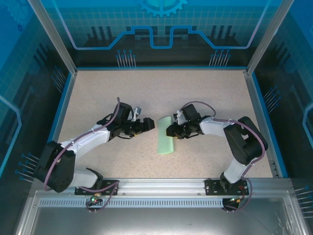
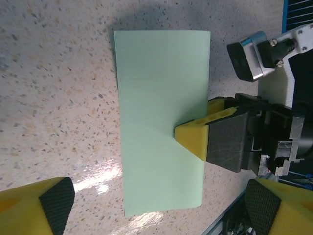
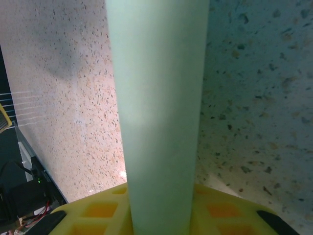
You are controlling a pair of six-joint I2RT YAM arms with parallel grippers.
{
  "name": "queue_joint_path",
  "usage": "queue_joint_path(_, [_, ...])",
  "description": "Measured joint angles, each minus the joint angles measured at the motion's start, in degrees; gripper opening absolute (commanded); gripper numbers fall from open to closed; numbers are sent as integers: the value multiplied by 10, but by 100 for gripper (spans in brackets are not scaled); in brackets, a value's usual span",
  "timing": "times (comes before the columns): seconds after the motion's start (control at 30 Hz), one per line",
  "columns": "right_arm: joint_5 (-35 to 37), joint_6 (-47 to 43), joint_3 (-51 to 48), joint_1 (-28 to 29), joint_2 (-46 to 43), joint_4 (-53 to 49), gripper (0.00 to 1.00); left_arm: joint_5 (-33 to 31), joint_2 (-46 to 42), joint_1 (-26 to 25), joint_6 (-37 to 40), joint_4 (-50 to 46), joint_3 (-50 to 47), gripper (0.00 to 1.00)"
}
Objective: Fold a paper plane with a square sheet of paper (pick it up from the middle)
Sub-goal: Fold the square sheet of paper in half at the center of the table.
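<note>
1. Paper (image 1: 165,140), a pale green folded strip, bulges up off the table (image 1: 122,88). The left gripper (image 1: 146,125) sits just left of its far end, and the right gripper (image 1: 169,130) touches its right edge.
2. Left wrist camera: its own yellow fingers (image 2: 29,203) stand wide apart, gripping nothing. The other arm's fingertip (image 2: 190,139) rests on the paper's edge.
3. Right wrist camera: the paper runs out over the yellow fingers (image 3: 98,215). Pinched or loose, I cannot tell.

We see the sheet of paper (image 2: 161,122) as thin, matt and smooth. The table (image 2: 58,98) looks like speckled laminate with a faint sheen. The fingers (image 2: 22,208) of the left gripper (image 2: 159,198) are matt yellow plastic with black, finely textured pads (image 2: 56,203).
</note>
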Motion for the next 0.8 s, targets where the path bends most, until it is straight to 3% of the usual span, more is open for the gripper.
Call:
queue_joint_path(0.5, [-23, -65, 0, -20, 21, -26, 34, -23, 30, -54, -47, 66, -3, 84])
queue_joint_path(0.67, [-23, -76, 0, -23, 21, -33, 34, -47, 43, -78, -53, 72, -5, 76])
queue_joint_path(0.8, [-23, -81, 0, -26, 21, -37, 34, -63, 48, -90, -62, 88, -24, 60])
